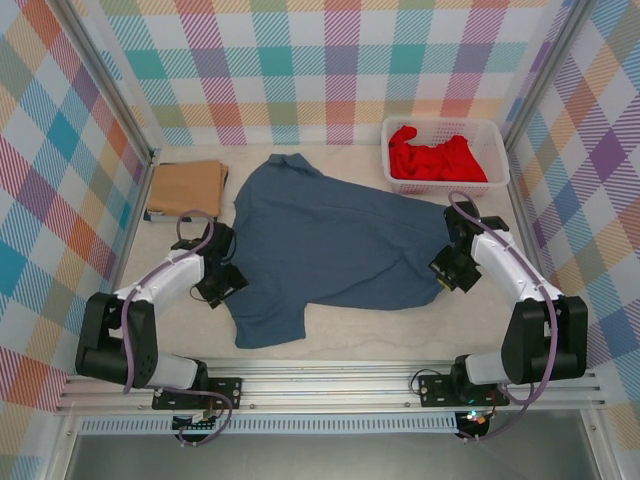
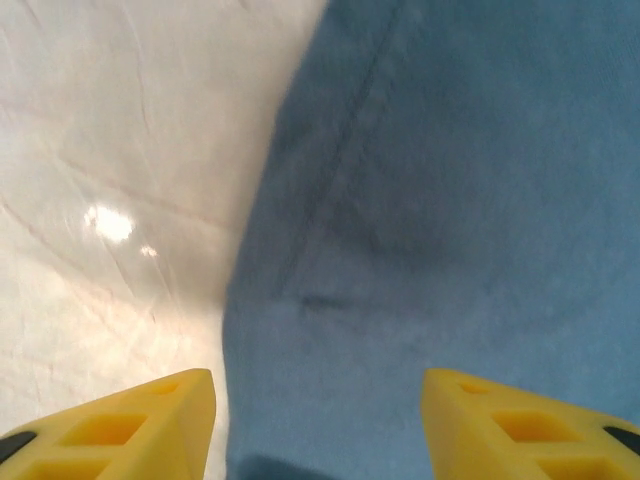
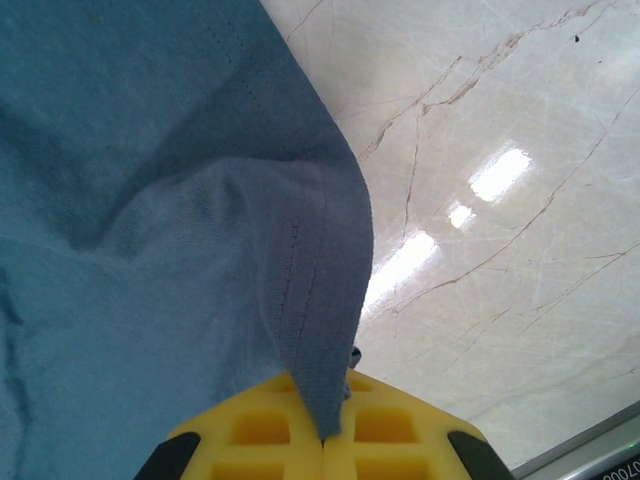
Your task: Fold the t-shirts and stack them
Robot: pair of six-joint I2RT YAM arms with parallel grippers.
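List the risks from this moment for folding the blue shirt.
1. The right gripper is shut on just a narrow strip of hem of the blue t-shirt; a firm pull may slip it free.
2. The left gripper stands open over the shirt's other edge, holding nothing; if only the right side lifts, the cloth will likely drag and bunch.
3. The shirt lies skewed on the table, so a fold now may come out crooked.

White-shelled left arm (image 1: 165,282) and right arm (image 1: 510,268), black at joints and bases, trail looping purple cables (image 1: 549,345); left pincer (image 2: 318,425) and right pincer (image 3: 322,440) have yellow, square-recessed fingers (image 2: 140,425).
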